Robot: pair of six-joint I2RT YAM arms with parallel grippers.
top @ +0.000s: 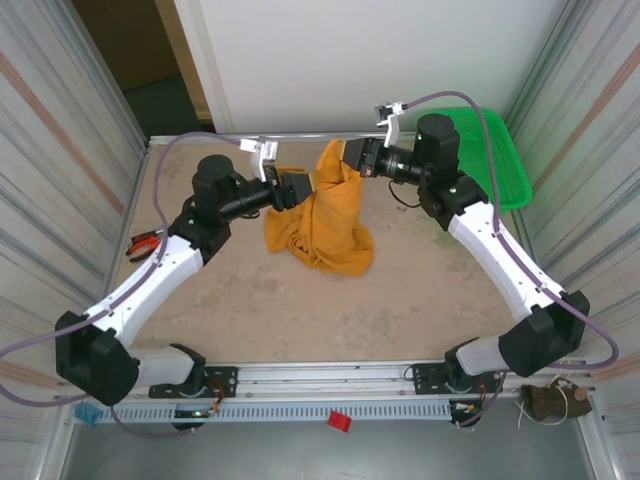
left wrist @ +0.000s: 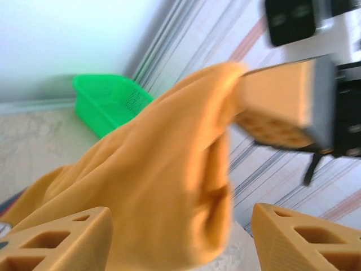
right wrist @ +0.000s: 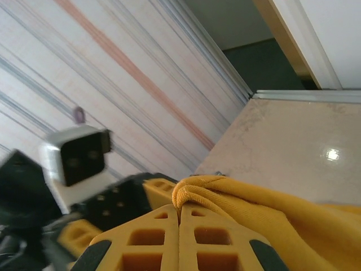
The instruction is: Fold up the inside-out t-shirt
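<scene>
my right claw (right wrist: 179, 210): two fingers pressed flat together, clenched on a bunched fold of the t-shirt (top: 325, 225). One shirt, mustard yellow. That pinch is its highest point. From there the cloth hangs in a peak and heaps on the table (top: 300, 320), far middle, between my two arms.

my left claw (left wrist: 180, 220): two fingers spread wide, released. Cloth hangs down between them, not pinched. Can't tell if it brushes a pad.

The two claws face each other across the peak, tips close. In the top view the left one sits slightly lower on the cloth than the right.

Further out: one green basket (top: 505, 160) at the far right corner, behind my right arm, apart from the shirt. One red-handled tool (top: 145, 243) lies by the table's left edge, beside my left arm, well apart from the shirt.
</scene>
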